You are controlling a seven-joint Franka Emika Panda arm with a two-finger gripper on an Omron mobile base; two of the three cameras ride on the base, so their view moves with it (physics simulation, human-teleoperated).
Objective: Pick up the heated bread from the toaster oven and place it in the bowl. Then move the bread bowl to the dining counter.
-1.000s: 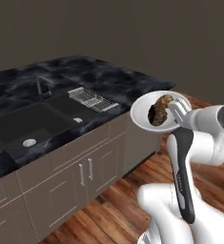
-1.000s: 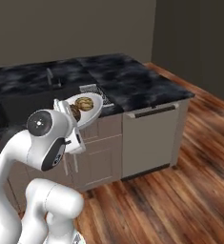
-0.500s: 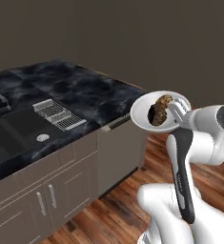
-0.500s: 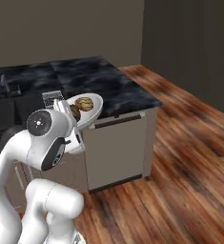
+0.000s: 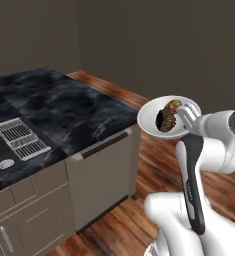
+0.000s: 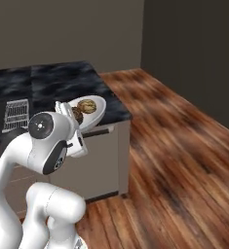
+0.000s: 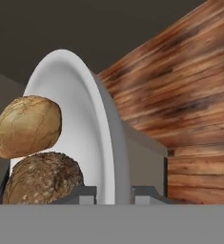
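- Bread (image 7: 27, 126) sits right in front of the gripper (image 7: 114, 191), a golden-tan lump inside the bowl (image 7: 92, 128), lying beside a darker brown lump (image 7: 44, 178).
- Gripper's closed on the bowl: its rim runs down between the two fingertips (image 7: 149, 193) in the hand view, one tip on each side of the white wall.
- From the left base view, the bowl (image 5: 151, 120) is up in the air at the end of the arm, the gripper (image 5: 189, 116) clamped on its right edge, dark lump (image 5: 165, 118) and bread (image 5: 174, 104) showing inside.
- Right base view gives the other side: the bowl (image 6: 97, 108) is tipped a little, the bread (image 6: 88, 105) is toward its far side, the dark lump (image 6: 77, 115) nearer the gripper (image 6: 66, 113).
- Below and beyond the bowl, wooden floor (image 6: 184, 146) stretches off to the right.
- Counter (image 5: 74, 107) lies to the left, black with white veins, its corner just under and behind the bowl in the right base view.
- Further along the counter (image 6: 62, 80), the wire rack (image 5: 20, 137) lies flat, well apart from the bowl; it shows at the left edge in the right base view too (image 6: 16, 114).
- Dark walls close off the back.
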